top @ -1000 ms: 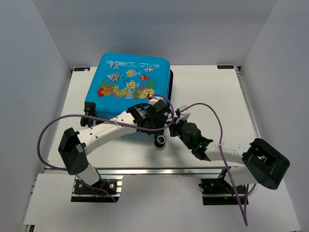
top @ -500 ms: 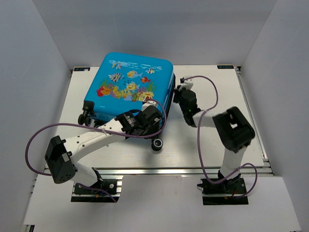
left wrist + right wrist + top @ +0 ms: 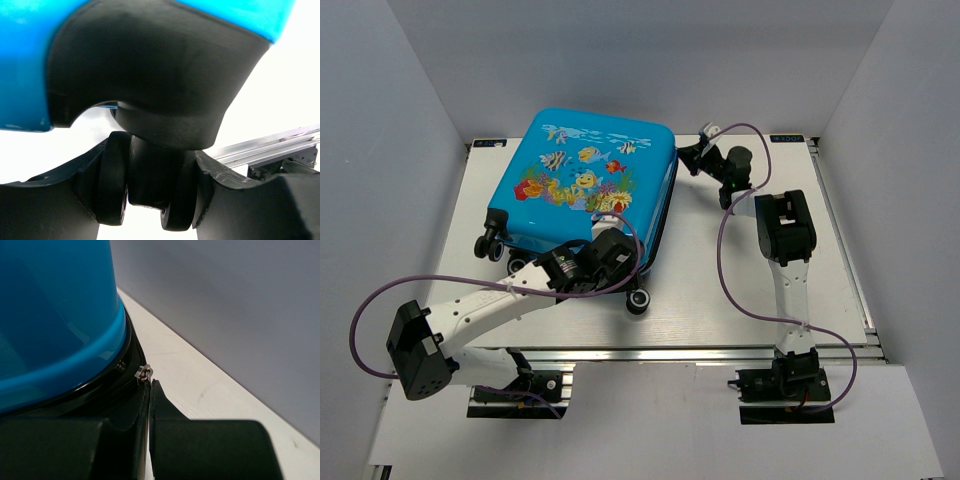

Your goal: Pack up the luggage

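Observation:
The luggage [image 3: 582,190], a closed bright-blue suitcase with a fish print, lies flat on the table, turned a little askew. My left gripper [image 3: 620,270] is at its near edge. In the left wrist view it [image 3: 150,200] grips a black twin wheel [image 3: 147,182] under a black wheel housing [image 3: 150,75]. My right gripper [image 3: 688,163] is at the suitcase's far right corner. In the right wrist view it [image 3: 150,390] is shut on the zipper pull, right behind the metal slider [image 3: 144,372] on the black zipper trim [image 3: 120,382].
Other black wheels [image 3: 492,243] stick out at the suitcase's left end. An aluminium rail [image 3: 650,352] runs along the table's near edge and shows in the left wrist view [image 3: 270,147]. Grey walls enclose the white table [image 3: 760,260]. Purple cables loop from both arms.
My right gripper has travelled from the suitcase's near right side along its right edge to the far right corner. My left arm has drawn back left, and the suitcase has swung with it.

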Robot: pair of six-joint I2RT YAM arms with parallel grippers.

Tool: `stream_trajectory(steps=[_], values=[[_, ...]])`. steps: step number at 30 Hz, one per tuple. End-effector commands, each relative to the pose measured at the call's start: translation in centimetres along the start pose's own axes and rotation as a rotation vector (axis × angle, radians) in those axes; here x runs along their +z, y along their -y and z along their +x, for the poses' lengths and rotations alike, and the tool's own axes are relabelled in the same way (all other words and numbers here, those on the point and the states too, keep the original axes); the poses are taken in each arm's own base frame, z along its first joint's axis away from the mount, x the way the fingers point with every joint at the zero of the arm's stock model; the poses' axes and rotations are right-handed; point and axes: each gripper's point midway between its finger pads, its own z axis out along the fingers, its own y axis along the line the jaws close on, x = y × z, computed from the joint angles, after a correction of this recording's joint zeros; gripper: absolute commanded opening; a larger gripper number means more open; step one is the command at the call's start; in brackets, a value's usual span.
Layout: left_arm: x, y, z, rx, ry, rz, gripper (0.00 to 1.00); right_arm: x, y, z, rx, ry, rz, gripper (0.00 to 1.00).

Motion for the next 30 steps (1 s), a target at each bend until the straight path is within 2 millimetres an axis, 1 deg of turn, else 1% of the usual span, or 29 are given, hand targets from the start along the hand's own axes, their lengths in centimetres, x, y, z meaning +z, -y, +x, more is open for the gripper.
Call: stream_trajectory(steps=[1, 2, 3, 4, 5, 6, 7, 8, 9, 10, 11, 12, 13, 14, 15, 16, 17, 18, 19, 20, 21, 22, 23, 24, 25, 26, 27, 29, 30], values=[[-4.6, -12.4, 11.0, -0.07, -0.408, -0.489, 0.0, -0.1, 5.2, -4.3, -0.187, 0.067, -0.12, 0.0], [-4.6, -12.6, 11.2, -0.081, -0.41, -0.496, 0.0, 0.2, 4.8, -3.9, -0.171, 0.074, -0.14, 0.0], [-4.7, -13.2, 11.6, -0.085, -0.415, -0.513, 0.0, -0.1, 4.4, -5.3, -0.137, 0.145, -0.142, 0.0], [-5.2, -13.9, 11.9, -0.089, -0.422, -0.547, 0.0, -0.4, 4.3, -6.0, -0.115, 0.192, -0.115, 0.0], [-5.4, -14.8, 11.6, -0.136, -0.393, -0.605, 0.0, -2.0, 3.6, -5.1, -0.073, 0.204, -0.074, 0.0], [-5.9, -15.5, 11.7, -0.153, -0.384, -0.655, 0.0, -3.5, 3.6, -7.8, -0.116, 0.321, -0.003, 0.0], [-6.2, -16.0, 11.4, -0.184, -0.366, -0.688, 0.0, -4.9, 5.0, -8.6, -0.122, 0.358, 0.143, 0.0], [-6.0, -16.1, 10.7, -0.252, -0.318, -0.705, 0.0, -6.3, 5.6, -11.4, -0.154, 0.395, 0.227, 0.0], [-5.8, -15.9, 10.0, -0.302, -0.282, -0.704, 0.0, -8.8, 6.4, -9.3, -0.163, 0.339, 0.356, 0.0], [-5.5, -15.8, 9.3, -0.353, -0.25, -0.705, 0.0, -10.1, 6.4, -10.1, -0.164, 0.352, 0.404, 0.0], [-5.2, -16.1, 8.3, -0.402, -0.192, -0.734, 0.0, -11.7, 6.5, -12.5, -0.18, 0.4, 0.452, 0.0], [-5.0, -16.3, 7.7, -0.427, -0.161, -0.748, 0.0, -14.1, 5.8, -11.7, -0.172, 0.395, 0.491, 0.0], [-4.8, -16.2, 6.8, -0.462, -0.128, -0.756, 0.0, -15.5, 5.6, -12.3, -0.171, 0.406, 0.529, 0.0], [-4.3, -16.6, 5.7, -0.491, -0.085, -0.773, 0.0, -16.9, 5.2, -14.2, -0.214, 0.418, 0.565, 0.0], [-3.4, -16.1, 4.5, -0.514, -0.039, -0.744, 0.0, -18.7, 4.4, -12.2, -0.184, 0.345, 0.605, 0.0], [-3.0, -15.7, 2.9, -0.532, 0.012, -0.724, 0.0, -20.1, 4.3, -13.8, -0.195, 0.365, 0.651, 0.0], [-2.4, -16.0, 1.5, -0.551, 0.057, -0.726, 0.0, -20.9, 3.6, -13.6, -0.185, 0.35, 0.658, 0.0], [-2.2, -16.5, -0.3, -0.544, 0.133, -0.732, 0.0, -22.7, 2.7, -11.7, -0.149, 0.29, 0.686, 0.0], [-1.9, -16.2, -2.1, -0.512, 0.173, -0.707, 0.0, -23.7, 2.1, -12.8, -0.138, 0.31, 0.699, 0.0], [-1.7, -17.1, -3.2, -0.505, 0.188, -0.749, 0.0, -24.1, 1.5, -12.6, -0.13, 0.299, 0.697, 0.0], [-2.2, -18.1, -4.7, -0.489, 0.249, -0.802, 0.0, -24.5, 1.1, -12.7, -0.13, 0.294, 0.696, 0.0], [-3.1, -18.9, -5.3, -0.463, 0.254, -0.852, 0.0, -24.8, 0.5, -13.0, -0.152, 0.29, 0.684, 0.0], [-3.7, -18.7, -7.1, -0.47, 0.295, -0.851, 0.0, -24.9, 0.4, -13.0, -0.191, 0.275, 0.681, 0.0], [-4.6, -19.8, -8.5, -0.47, 0.358, -0.896, 0.0, -25.2, 0.3, -13.0, -0.19, 0.27, 0.694, 0.0], [-5.0, -20.2, -9.5, -0.465, 0.391, -0.895, 0.0, -25.3, 0.3, -13.5, -0.197, 0.277, 0.698, 0.0], [-5.4, -20.5, -10.2, -0.468, 0.421, -0.893, 0.0, -25.7, 0.9, -13.2, -0.197, 0.255, 0.732, 0.0], [-6.2, -21.2, -11.6, -0.528, 0.493, -0.87, 0.0, -25.6, 0.7, -13.8, -0.201, 0.266, 0.728, 0.0], [-6.7, -22.2, -12.2, -0.517, 0.521, -0.853, 0.0, -26.1, 0.2, -13.6, -0.213, 0.249, 0.723, 0.0], [-7.1, -22.6, -13.5, -0.574, 0.584, -0.809, 0.0, -26.0, -0.5, -14.2, -0.211, 0.259, 0.71, 0.0]])
